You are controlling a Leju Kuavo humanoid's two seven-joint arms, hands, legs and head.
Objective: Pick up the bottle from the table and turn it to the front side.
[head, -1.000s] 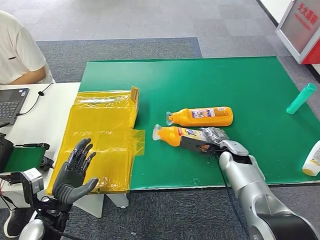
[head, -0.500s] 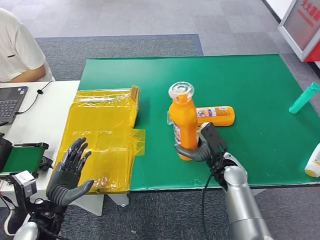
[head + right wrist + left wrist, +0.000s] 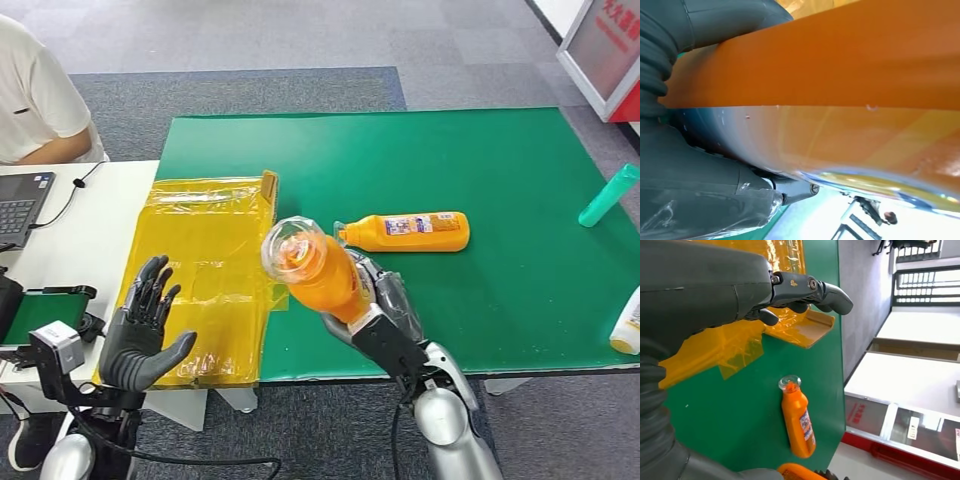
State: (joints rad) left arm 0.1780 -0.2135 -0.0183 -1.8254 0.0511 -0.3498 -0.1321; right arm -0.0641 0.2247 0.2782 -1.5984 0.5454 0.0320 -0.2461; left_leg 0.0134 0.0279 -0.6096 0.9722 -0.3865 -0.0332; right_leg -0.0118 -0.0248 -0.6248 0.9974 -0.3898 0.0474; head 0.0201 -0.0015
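R hand [image 3: 377,325] grips the orange bottle [image 3: 321,270] round its lower body, lifted clear of the green tabletop [image 3: 483,160], tilted w/ clear cap [image 3: 290,247] aimed toward the camera and over the edge of the yellow plastic sheet [image 3: 204,270]. Tilt looks like mid-rotation, prob to bring the label side round to the front; label not readable from here. In R wrist view the bottle's orange wall sits tight against the palm, fingers wrapped, so grip seems firm. L hand [image 3: 143,335] is held up near the white desk [image 3: 90,230], palm raised, fingers spread wide, holding nothing, prob waiting to assist or receive. A second orange bottle [image 3: 407,231] lies flat on the tabletop, just behind the R hand
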